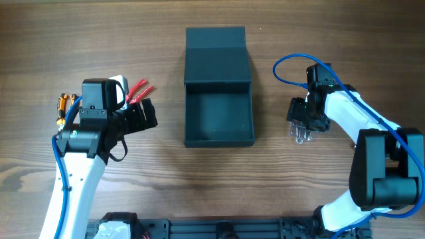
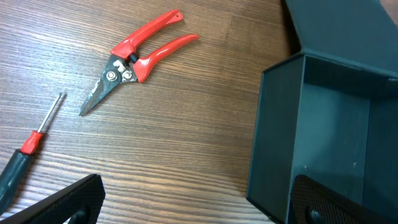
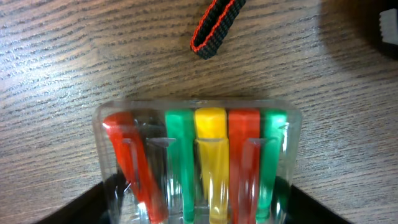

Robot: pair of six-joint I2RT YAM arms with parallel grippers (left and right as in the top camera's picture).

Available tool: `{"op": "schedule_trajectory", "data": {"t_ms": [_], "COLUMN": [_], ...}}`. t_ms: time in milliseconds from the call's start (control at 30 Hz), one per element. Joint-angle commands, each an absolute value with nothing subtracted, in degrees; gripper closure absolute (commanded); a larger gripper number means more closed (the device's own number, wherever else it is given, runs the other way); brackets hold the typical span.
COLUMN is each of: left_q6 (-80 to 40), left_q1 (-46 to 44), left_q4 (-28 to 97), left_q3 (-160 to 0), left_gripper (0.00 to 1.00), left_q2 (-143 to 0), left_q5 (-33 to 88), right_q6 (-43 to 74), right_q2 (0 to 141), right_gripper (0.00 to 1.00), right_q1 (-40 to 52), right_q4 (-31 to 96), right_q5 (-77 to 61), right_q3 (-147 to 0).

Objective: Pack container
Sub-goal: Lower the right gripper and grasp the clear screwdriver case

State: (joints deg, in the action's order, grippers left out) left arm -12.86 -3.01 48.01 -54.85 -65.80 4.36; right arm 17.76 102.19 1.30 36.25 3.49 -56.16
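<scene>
The container (image 1: pixel 219 141) is a dark teal-grey box in the middle of the table, its flap lid (image 1: pixel 216 53) folded open to the far side; its left wall (image 2: pixel 273 137) shows in the left wrist view. My left gripper (image 1: pixel 143 116) (image 2: pixel 196 199) stands wide open to the left of it, over bare wood. Red-handled snips (image 1: pixel 139 91) (image 2: pixel 134 59) lie just beyond it. My right gripper (image 1: pixel 302 129) (image 3: pixel 196 202) is right of the container, its fingers against both sides of a clear plastic case (image 3: pixel 196 155) of red, green and yellow pieces lying on the table.
A screwdriver (image 2: pixel 25 155) with a dark handle and red collar lies left of the snips. An orange-marked tool (image 1: pixel 62 106) lies at the far left. A black strap loop with red edging (image 3: pixel 214 28) lies beyond the clear case.
</scene>
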Motion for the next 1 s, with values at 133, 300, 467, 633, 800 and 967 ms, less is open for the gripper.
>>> {"op": "schedule_trajectory", "data": {"t_ms": [133,300,467,633,800,967], "left_q6": [-13.76,-13.76,-13.76,-13.76,-13.76,-13.76], "left_q1": [-2.74,-2.74,-2.74,-2.74,-2.74,-2.74], "left_q4": [48.07,48.05,48.05,48.05,48.05,48.05], "left_q3": [-55.86,-55.86,-55.86,-55.86,-55.86,-55.86], "left_gripper": [0.0,0.0,0.0,0.0,0.0,0.0], "left_q2": [-65.58,-65.58,-65.58,-65.58,-65.58,-65.58], "left_q5": [5.04,5.04,5.04,5.04,5.04,5.04], "right_q6": [17.56,17.58,17.58,17.56,17.56,17.52], "right_q2": [104.68,104.68,104.68,104.68,104.62,103.63], "right_gripper": [0.31,0.31,0.33,0.37,0.51,0.67], "right_q1": [1.1,1.1,1.1,1.1,1.1,1.1], "right_q4": [36.45,36.45,36.51,36.53,36.8,38.68], "right_q5": [4.21,3.81,3.77,3.79,3.81,3.84], "right_q3": [-53.67,-53.67,-53.67,-53.67,-53.67,-55.68]}}
